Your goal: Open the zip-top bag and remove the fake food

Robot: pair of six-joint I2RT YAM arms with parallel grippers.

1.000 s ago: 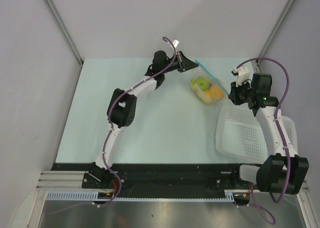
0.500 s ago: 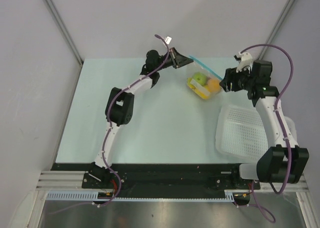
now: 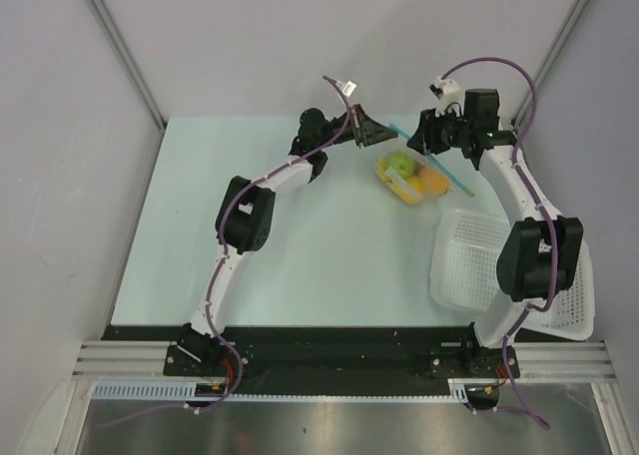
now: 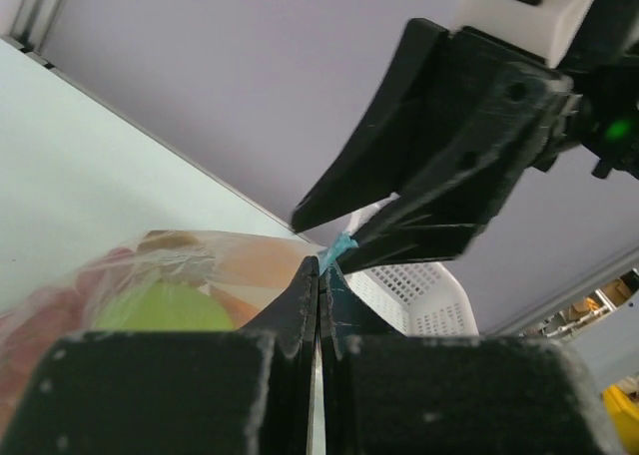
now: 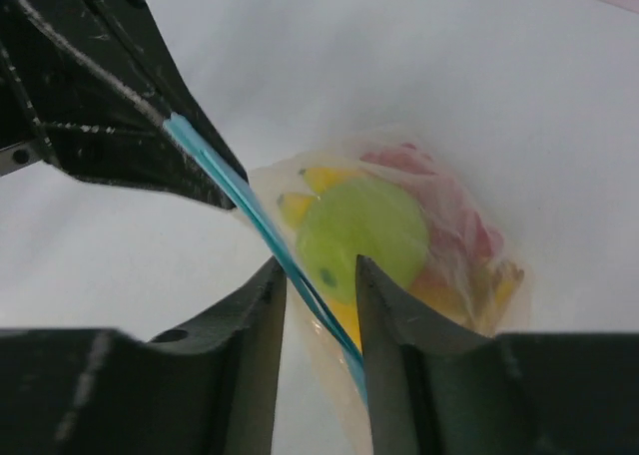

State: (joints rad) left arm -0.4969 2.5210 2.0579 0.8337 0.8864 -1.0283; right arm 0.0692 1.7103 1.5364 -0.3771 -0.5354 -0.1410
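Found left gripper [image 3: 383, 130] clenched, with fingers pressed flat together on one end of the teal zip strip [image 5: 222, 181]. Saw no gap between the pads in its own wrist view.

Recorded zip-top bag [image 3: 411, 176] hanging from that grip, slung below the left fingertips and off toward the right arm's side. Traced the strip running diagonally away from those fingertips. Unable to tell whether the bag's bottom rests on the table [image 3: 300, 226]. Unable to tell whether the mouth is sealed along its whole length.

Found right gripper [image 5: 316, 275] released, jaws apart and straddling the zip strip just beside the left gripper's tips. Observed the strip threading the gap, closer to one finger than the other. Could not confirm contact with either right finger. Grasping nothing.

Located fake food [image 3: 404, 171] inside the bag, directly below the right gripper's parted jaws:
- Green apple [image 5: 361, 226] uppermost.
- Yellow pieces [image 5: 319, 182] against the apple on the strip side.
- Red berry cluster [image 5: 439, 201] beyond the apple.
- Orange fruit [image 3: 432, 182] at the end farthest from the left gripper.

Noted white perforated basket [image 3: 489, 265] on the table, well apart from the left gripper and on the near side of the right gripper, beside the right arm.
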